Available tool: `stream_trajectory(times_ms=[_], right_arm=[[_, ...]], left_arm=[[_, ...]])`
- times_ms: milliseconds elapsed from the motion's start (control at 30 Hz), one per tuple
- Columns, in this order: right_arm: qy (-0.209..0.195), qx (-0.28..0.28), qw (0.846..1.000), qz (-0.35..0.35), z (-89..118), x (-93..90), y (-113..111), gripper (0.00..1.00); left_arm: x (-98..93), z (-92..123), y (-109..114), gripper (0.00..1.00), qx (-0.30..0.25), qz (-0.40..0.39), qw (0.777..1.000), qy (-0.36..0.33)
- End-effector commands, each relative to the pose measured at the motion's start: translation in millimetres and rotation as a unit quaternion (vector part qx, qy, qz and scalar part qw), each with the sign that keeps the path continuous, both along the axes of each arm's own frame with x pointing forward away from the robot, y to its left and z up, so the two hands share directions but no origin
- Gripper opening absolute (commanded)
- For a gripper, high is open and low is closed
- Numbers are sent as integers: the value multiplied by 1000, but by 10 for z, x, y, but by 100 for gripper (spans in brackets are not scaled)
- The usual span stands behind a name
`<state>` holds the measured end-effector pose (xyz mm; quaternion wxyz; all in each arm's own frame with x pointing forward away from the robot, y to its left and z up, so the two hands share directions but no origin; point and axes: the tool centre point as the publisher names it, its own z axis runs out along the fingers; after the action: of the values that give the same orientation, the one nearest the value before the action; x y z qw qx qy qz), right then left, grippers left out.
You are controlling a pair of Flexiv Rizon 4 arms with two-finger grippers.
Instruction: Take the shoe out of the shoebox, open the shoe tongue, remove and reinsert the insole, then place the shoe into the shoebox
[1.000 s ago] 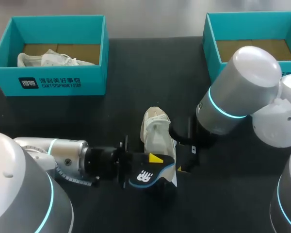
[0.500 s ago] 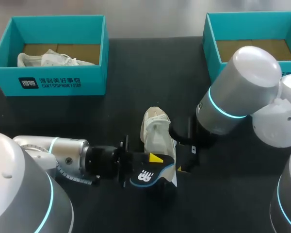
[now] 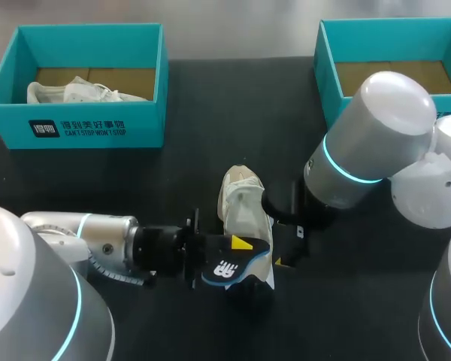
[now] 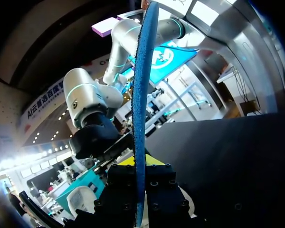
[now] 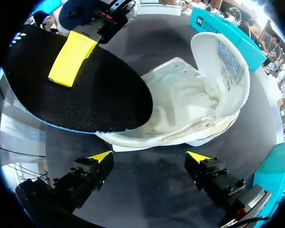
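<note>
Right wrist view: the right tool (image 5: 149,156) is released, its fingers spread. The white shoe (image 5: 190,109) lies on the desk (image 5: 147,194) just ahead of them, tongue thrown back. The left tool (image 5: 72,58) is clenched on the insole (image 5: 80,95), held over the shoe's opening. Nothing pins the shoe, so pushing the insole in could skid it away or buckle the insole. Count: one insole and two shoes. The second shoe (image 3: 75,92) sits in the left shoebox (image 3: 83,131), and a right shoebox (image 3: 327,68) makes two.
</note>
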<state>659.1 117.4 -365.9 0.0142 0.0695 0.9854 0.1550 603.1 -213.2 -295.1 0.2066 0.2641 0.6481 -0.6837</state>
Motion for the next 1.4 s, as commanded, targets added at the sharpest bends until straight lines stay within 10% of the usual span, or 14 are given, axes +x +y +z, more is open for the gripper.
stream_trajectory(times_ms=[33, 1400], right_arm=[[-1, 0, 1000, 0, -8, -7, 6, 100], [-1, 0, 1000, 0, -8, -7, 6, 100]], left_arm=[[20, -29, -14, 0, -3, -2, 1000, -1], [234, -135, -101, 0, 30, 76, 997, 13]])
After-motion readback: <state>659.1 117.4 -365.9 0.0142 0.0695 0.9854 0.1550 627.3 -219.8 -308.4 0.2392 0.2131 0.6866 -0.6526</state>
